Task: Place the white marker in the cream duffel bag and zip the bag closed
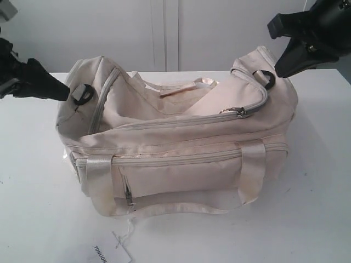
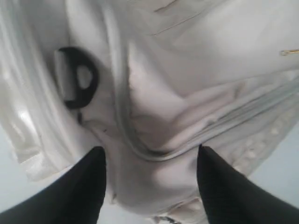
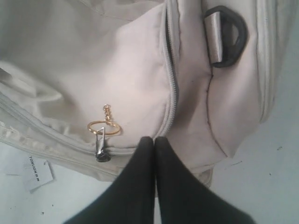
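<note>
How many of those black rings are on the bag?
2. One black ring sits at the left end of the cream duffel bag, the other black ring at its right end. More may be hidden on the far side.

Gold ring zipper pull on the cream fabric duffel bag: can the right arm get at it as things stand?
Probably yes. The gold ring zipper pull lies exposed on the cream fabric duffel bag, nothing over it; the shut right pincer hangs nearby.
</note>
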